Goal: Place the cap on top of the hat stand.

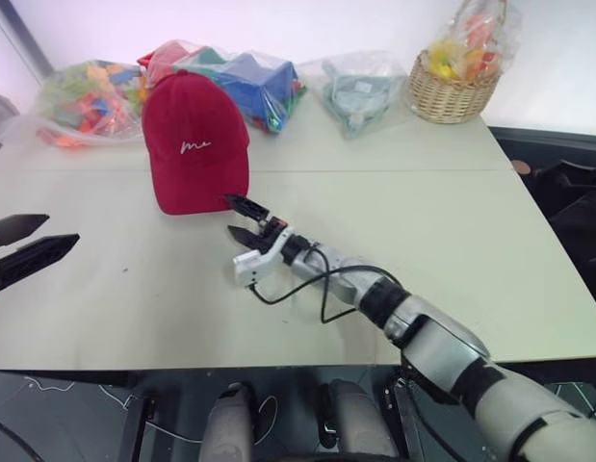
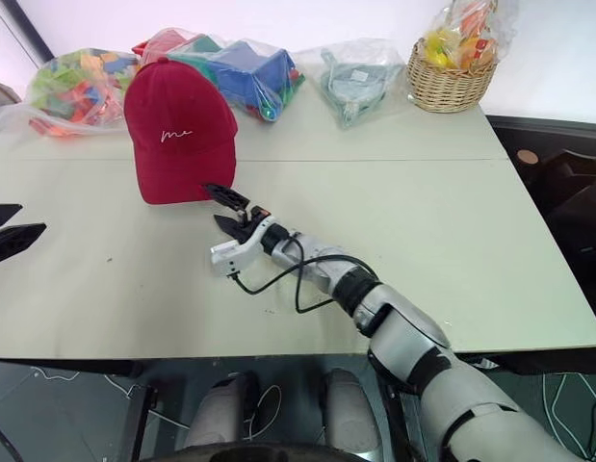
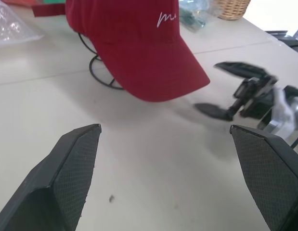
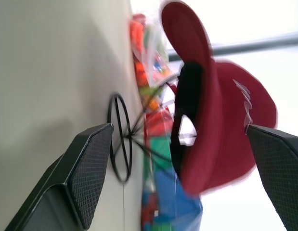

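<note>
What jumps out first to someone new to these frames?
The dark red cap sits on the wire hat stand left of the table's centre. The right gripper is just in front of its brim, open and holding nothing. Behind it, clear bags of colourful items and a wicker basket line the far edge.
</note>
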Controlling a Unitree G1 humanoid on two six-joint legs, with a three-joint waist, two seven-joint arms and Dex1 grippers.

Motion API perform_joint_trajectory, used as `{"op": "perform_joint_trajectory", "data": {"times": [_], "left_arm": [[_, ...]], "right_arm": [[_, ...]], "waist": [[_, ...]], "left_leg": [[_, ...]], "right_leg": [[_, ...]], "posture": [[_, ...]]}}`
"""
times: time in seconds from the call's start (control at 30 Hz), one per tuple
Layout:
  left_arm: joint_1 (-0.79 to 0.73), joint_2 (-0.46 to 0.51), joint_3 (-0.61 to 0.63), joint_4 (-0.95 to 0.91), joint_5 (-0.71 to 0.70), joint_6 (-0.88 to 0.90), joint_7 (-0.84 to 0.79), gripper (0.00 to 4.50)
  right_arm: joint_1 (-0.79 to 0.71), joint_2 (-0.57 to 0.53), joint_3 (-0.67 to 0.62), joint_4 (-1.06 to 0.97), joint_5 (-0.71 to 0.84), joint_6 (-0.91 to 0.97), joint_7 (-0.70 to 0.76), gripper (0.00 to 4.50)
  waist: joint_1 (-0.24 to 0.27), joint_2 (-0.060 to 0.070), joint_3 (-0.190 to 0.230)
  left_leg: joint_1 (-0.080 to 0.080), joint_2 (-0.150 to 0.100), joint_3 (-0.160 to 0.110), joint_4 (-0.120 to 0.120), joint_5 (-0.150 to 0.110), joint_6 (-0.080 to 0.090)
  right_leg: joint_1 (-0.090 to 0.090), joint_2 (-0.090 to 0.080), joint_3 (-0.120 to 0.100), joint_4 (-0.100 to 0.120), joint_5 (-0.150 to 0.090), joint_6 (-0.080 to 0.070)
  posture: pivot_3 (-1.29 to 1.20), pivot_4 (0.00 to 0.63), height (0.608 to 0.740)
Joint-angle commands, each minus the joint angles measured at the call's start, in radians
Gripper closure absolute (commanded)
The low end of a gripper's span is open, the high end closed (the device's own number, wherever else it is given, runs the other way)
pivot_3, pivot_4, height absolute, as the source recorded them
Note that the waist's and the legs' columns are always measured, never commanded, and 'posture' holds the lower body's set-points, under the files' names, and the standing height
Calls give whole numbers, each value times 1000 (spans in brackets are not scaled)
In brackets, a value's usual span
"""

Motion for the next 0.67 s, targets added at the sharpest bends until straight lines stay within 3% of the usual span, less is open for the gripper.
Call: {"op": "perform_joint_trajectory", "data": {"times": [0.03,0.1,0.2,0.3,0.37,0.47,0.67], "left_arm": [[21,8,43,-2,13,-21,-3,0],[42,4,55,6,21,-28,-9,0],[69,-2,78,24,38,-40,-5,0],[90,-14,80,55,74,-80,10,0],[95,-31,66,54,87,-101,26,0],[90,-49,38,61,105,-128,42,0],[58,-76,-36,96,181,-216,102,0]], "right_arm": [[128,-117,-107,-205,84,0,77,39],[208,-193,-173,-301,133,2,124,39],[344,-305,-321,-435,348,-23,254,39],[429,-379,-484,-544,735,-1,495,39],[414,-427,-597,-576,990,95,688,39],[362,-480,-699,-577,1196,257,882,39],[241,-551,-805,-535,1371,497,1090,39]], "waist": [[2,0,0],[3,0,0],[5,0,0],[4,0,0],[0,0,0],[-1,0,0],[7,1,1]], "left_leg": [[0,0,0,0,0,0],[0,0,0,0,0,0],[0,0,0,0,0,0],[1,0,0,0,0,0],[2,1,0,0,0,0],[3,1,0,0,0,0],[3,1,0,0,-1,1]], "right_leg": [[0,0,0,0,0,0],[1,0,0,-1,0,0],[1,0,0,-1,0,0],[2,0,0,-1,0,0],[3,1,0,-1,0,0],[4,1,-1,-1,0,0],[3,1,-1,-1,0,0]], "posture": [[0,150,740],[0,150,740],[0,150,740],[0,150,740],[0,150,740],[0,150,740],[0,150,740]]}}
